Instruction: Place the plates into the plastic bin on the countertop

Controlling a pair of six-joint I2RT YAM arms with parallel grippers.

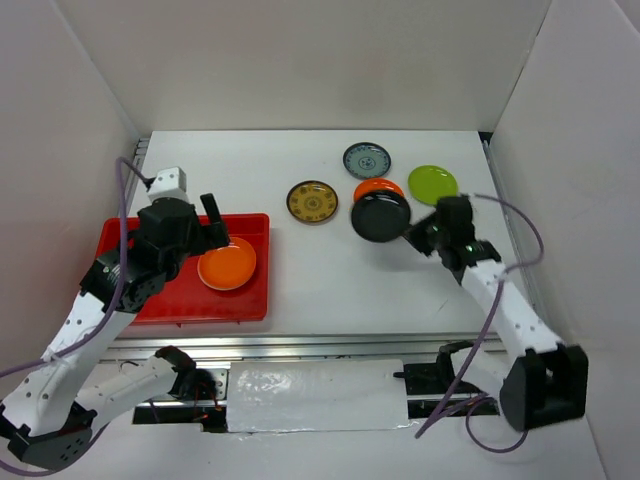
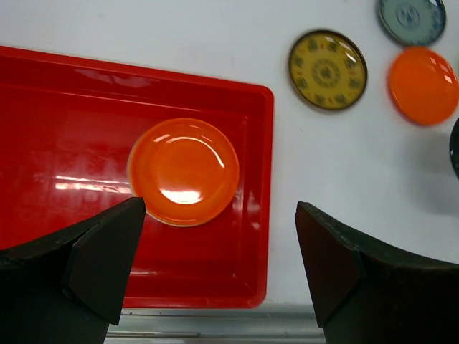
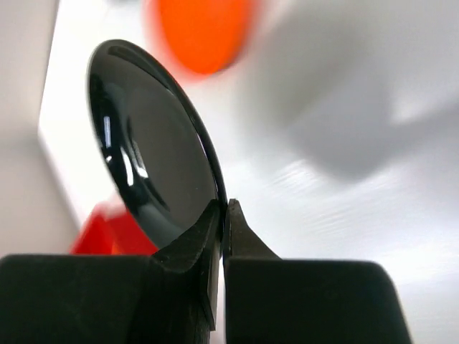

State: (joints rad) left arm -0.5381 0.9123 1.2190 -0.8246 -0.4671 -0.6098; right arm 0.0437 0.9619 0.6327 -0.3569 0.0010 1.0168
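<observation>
My right gripper (image 1: 418,232) is shut on the rim of the black plate (image 1: 380,217), held off the countertop (image 1: 330,280); the right wrist view shows the black plate (image 3: 147,158) pinched at my right gripper (image 3: 224,215). One orange plate (image 1: 227,265) lies in the red plastic bin (image 1: 160,305); it shows in the left wrist view (image 2: 184,170) inside the bin (image 2: 57,143). My left gripper (image 2: 219,251) is open and empty above the bin's near right corner. On the countertop lie the brown-yellow plate (image 1: 312,202), the blue-grey plate (image 1: 367,160), a second orange plate (image 1: 378,187) partly behind the black one, and the lime green plate (image 1: 432,183).
White walls stand close on the left, back and right. A metal rail (image 1: 330,345) runs along the front edge. In the left wrist view the brown-yellow plate (image 2: 328,69), the orange plate (image 2: 423,84) and the blue-grey plate (image 2: 412,19) lie right of the bin.
</observation>
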